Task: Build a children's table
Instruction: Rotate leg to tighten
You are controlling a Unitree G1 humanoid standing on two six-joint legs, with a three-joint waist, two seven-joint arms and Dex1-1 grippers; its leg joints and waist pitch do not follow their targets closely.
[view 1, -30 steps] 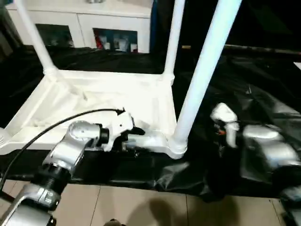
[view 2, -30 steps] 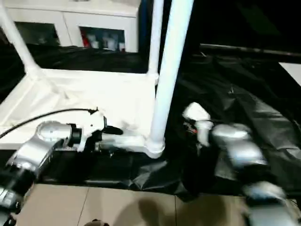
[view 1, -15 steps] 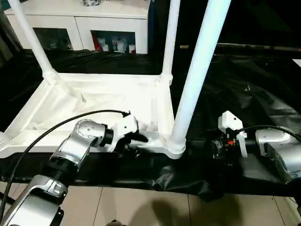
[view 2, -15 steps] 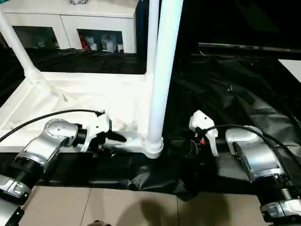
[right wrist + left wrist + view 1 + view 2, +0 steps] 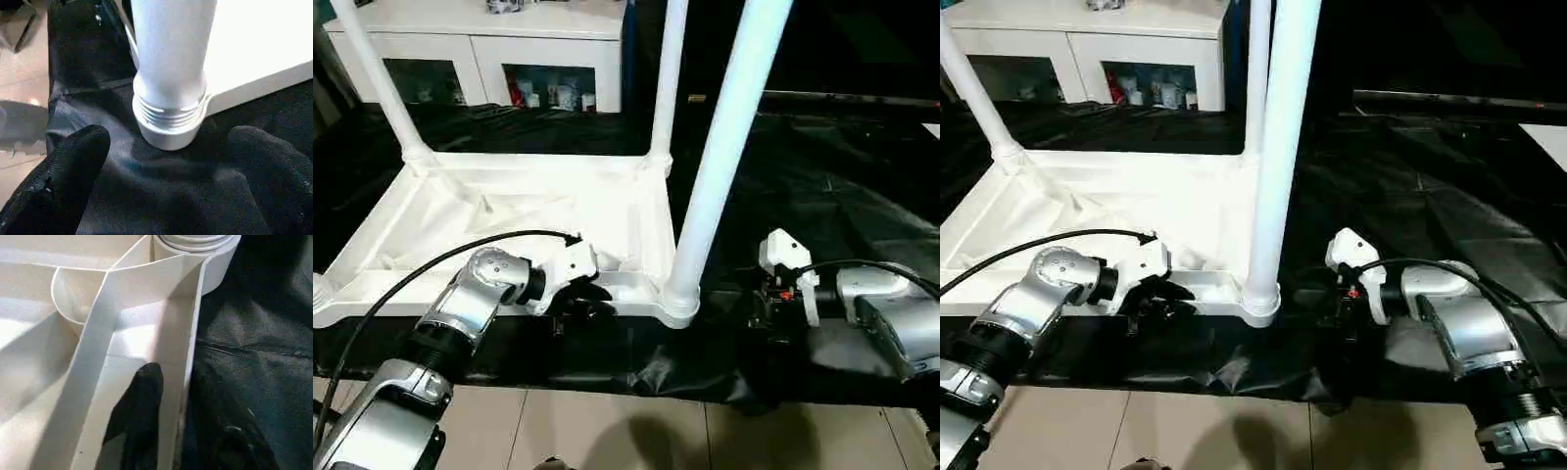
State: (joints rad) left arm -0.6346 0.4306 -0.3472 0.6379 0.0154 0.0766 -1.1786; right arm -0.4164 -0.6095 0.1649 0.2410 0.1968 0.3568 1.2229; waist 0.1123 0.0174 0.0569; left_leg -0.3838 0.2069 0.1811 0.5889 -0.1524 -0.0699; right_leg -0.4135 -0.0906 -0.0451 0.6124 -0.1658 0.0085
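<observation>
White plastic tabletop (image 5: 509, 211) lies upside down on the black sheet (image 5: 842, 186), ribbed underside up. Three legs stand in its corner sockets, and the near leg (image 5: 724, 147) rises from the socket (image 5: 677, 305) at the front corner nearest the right arm. The front corner towards the robot's left carries no leg in these views.

The left gripper (image 5: 579, 299) straddles the tabletop's front rim just beside that socket. In the left wrist view one black finger (image 5: 142, 406) lies inside the rib channel and the other sits outside the wall, so the jaws are clamped on the rim. The right gripper (image 5: 171, 161) faces the base of the near leg with its jaws wide apart, one finger on each side and neither touching.

Judgement: the step in hand is seating or tightening the near leg. Thread rings show above the socket collar in the right wrist view, which suggests it is not fully home. To do it well, hold the rim firm against twisting, close squarely on the leg low down, and turn without levering it sideways.
</observation>
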